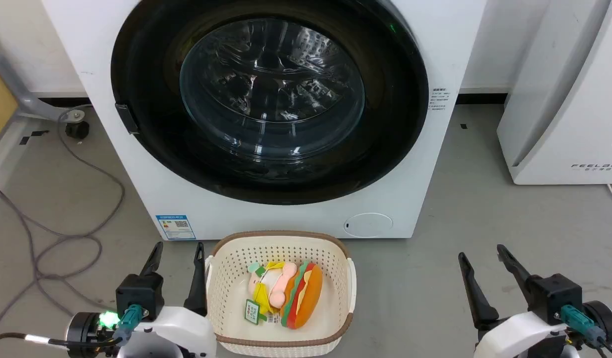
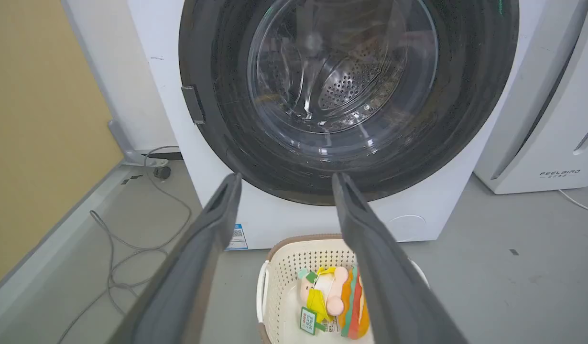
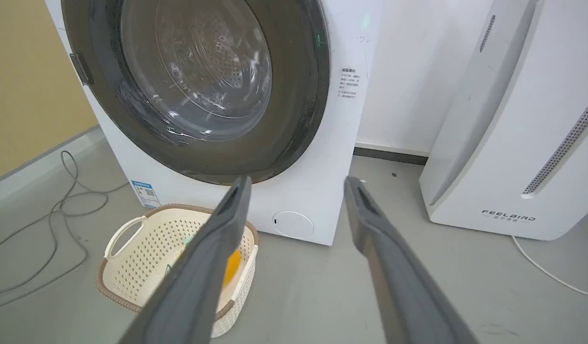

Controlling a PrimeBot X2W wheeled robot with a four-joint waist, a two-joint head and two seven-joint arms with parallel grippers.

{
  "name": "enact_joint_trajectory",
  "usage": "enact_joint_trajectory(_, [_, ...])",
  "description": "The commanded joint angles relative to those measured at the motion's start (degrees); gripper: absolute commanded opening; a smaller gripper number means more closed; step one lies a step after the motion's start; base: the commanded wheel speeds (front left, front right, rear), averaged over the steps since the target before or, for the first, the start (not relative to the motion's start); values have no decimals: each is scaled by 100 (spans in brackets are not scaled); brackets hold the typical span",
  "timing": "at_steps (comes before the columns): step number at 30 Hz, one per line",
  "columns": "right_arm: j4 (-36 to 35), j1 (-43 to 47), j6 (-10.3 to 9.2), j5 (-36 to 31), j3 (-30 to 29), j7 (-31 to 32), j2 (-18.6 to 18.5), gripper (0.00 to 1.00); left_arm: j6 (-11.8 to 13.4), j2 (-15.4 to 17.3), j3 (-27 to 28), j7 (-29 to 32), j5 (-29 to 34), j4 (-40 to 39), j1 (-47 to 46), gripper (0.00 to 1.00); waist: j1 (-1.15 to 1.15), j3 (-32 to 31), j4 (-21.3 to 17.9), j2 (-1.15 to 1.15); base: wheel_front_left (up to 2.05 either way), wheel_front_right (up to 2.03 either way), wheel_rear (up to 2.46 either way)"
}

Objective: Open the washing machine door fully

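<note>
The washing machine (image 1: 425, 164) is a white front-loader straight ahead of me. Its round glossy black washing machine door (image 1: 385, 129) with a clear glass bowl lies closed flat against the front; a small dark handle tab (image 1: 127, 118) sits on its left rim. The door (image 2: 217, 62) (image 3: 303, 95) also fills the top of both wrist views. My left gripper (image 1: 179, 246) is open at the lower left, well above the floor, well short of the machine. My right gripper (image 1: 482, 251) is open at the lower right. Both hold nothing.
A cream perforated basket (image 1: 281, 241) with a toy burger and a plush (image 1: 286, 293) stands on the floor between my grippers, in front of the machine. A white "FEELBIRD" appliance (image 1: 569, 109) stands at the right. Grey cables (image 1: 62, 238) loop on the floor at the left.
</note>
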Motion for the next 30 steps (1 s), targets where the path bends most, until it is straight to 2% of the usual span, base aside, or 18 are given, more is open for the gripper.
enact_joint_trajectory(1, [30, 13, 0, 45, -13, -56, 0, 100, -5, 1, -17, -55, -67, 46, -18, 100, 0, -1, 0, 0, 0, 0, 0])
enact_joint_trajectory(2, [40, 13, 0, 60, -17, -68, 0, 100, -5, 1, -25, -67, -78, 58, -22, 100, 0, -1, 0, 0, 0, 0, 0])
enact_joint_trajectory(3, [51, 14, 0, 75, -19, -79, 0, 78, -6, 1, -32, -79, -89, 68, -26, 100, 0, -1, 0, 0, 0, 0, 0])
enact_joint_trajectory(4, [62, 14, 0, 92, -21, -91, 0, 0, -7, 1, -38, -91, -100, 77, -29, 100, 0, -1, 0, 0, 0, 0, 0])
enact_joint_trajectory(12, [182, 9, 1, 306, -36, -212, 1, 0, -8, 1, -101, -211, -207, 165, -47, 100, 0, 1, 5, 0, 0, 0, 0])
enact_joint_trajectory(18, [189, -11, 1, 766, -52, -299, 1, 0, -7, 1, -131, -283, -271, 218, -64, 100, 0, 13, 9, 0, 0, 0, 0])
enact_joint_trajectory(30, [61, -143, 1, 3074, -298, -444, 1, 0, -40, 2, -176, -427, -374, 332, -127, 100, 0, 71, -21, 0, 0, 0, 0])
